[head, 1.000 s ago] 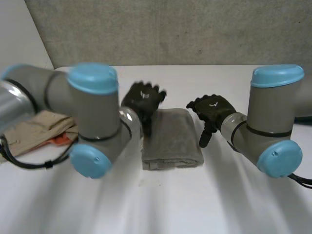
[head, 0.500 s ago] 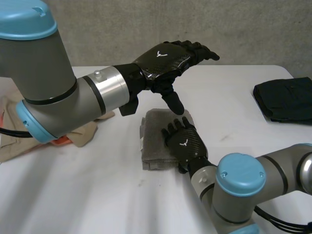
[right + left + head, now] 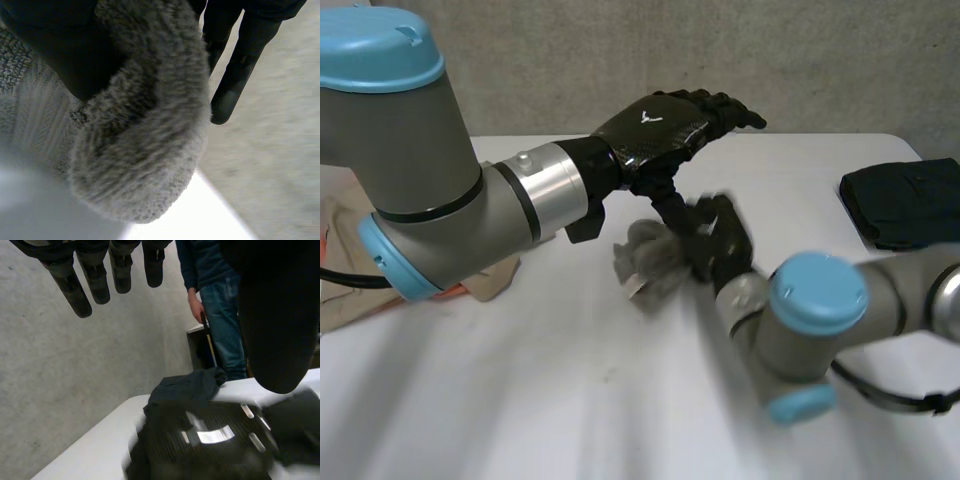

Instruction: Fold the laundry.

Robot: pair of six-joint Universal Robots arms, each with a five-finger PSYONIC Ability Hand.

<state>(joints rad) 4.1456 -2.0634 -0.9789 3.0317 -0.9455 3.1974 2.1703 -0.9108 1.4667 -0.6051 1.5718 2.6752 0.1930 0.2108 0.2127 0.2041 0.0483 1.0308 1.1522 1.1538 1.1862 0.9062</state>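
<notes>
At table centre, one grey towel [image 3: 650, 262], bunched in right hand [image 3: 718, 240], thumb and fingers [image 3: 239, 65] curled round its fold. Just above at 12 o'clock, left hand [image 3: 665, 125], fingers [image 3: 75, 290] straight and spread, holding nothing. At 3 o'clock by table [image 3: 520, 400] edge, one black cloth [image 3: 905, 200]; at 9 o'clock, one beige garment [image 3: 342, 300]. Bare room from 5 to 7 o'clock along near edge.

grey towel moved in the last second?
Yes. The grey towel has left its flat spot on the table, lifted and bunched in the right hand.
</notes>
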